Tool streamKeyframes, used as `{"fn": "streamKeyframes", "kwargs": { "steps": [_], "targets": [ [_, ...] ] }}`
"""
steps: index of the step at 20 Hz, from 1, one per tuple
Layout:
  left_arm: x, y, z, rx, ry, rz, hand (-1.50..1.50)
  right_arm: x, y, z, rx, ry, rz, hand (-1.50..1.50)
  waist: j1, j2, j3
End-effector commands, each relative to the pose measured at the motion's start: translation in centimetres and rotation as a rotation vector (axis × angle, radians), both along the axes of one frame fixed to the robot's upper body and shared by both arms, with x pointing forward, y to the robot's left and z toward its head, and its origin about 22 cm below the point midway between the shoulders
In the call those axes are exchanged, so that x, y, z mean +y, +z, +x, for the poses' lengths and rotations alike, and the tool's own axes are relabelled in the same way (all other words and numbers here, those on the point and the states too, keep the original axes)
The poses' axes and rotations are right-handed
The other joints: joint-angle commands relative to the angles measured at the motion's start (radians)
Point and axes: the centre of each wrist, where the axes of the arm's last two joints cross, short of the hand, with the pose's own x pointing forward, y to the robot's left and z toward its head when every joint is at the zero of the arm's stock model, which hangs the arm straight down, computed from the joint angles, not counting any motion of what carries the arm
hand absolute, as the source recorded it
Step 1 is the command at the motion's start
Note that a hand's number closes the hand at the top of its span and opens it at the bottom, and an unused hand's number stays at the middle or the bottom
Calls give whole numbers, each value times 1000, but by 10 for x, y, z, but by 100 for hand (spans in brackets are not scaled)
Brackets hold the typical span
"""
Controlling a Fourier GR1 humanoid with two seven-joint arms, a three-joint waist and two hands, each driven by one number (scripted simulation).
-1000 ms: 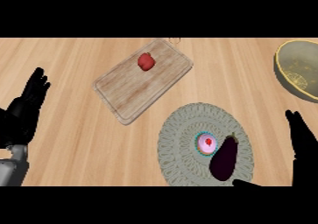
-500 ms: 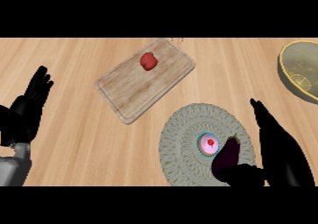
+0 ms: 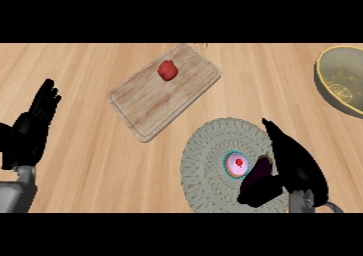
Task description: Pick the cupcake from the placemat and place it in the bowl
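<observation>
**Right hand nears pink-frosted cupcake**

Head view: since half a second earlier, the black right hand had slid left over the round grey woven placemat, fingers straight, grasping nothing. Its thumb overlapped a dark purple aubergine. The left hand rested unclenched at the left edge. A pale wooden counter carried a wooden cutting board and an olive-yellow bowl. The teal-wrapped cupcake sat on the placemat, beside the aubergine.

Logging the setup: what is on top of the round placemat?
On the placemat: a pink-frosted cupcake and, at its right, a dark purple object. The open right hand covers the mat's right edge and part of that object.
</observation>
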Motion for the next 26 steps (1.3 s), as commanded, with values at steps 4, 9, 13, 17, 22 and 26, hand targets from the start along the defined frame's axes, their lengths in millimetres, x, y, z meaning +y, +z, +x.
{"fn": "streamKeyframes", "kwargs": {
  "steps": [4,9,13,17,22,26],
  "targets": [
    [4,-6,-15,11,-12,-9,0,17,14,22,120,-73,-236,-150,4,-6,1],
    [13,12,-9,3,12,-15,0,31,9,20,94,-59,-288,-150,-6,-6,2],
    [3,5,-11,0,27,-4,0,42,-22,10,141,-50,-229,-150,-12,-5,3],
    [16,22,2,-1,23,4,0,41,-27,26,195,-43,-222,-150,-9,-3,2],
    [2,3,-12,9,7,1,0,38,-29,15,205,-57,-225,-150,-12,-4,2],
    [5,9,-1,5,14,2,0,46,-49,22,186,-70,-232,-150,-10,-3,3]
  ]
}}
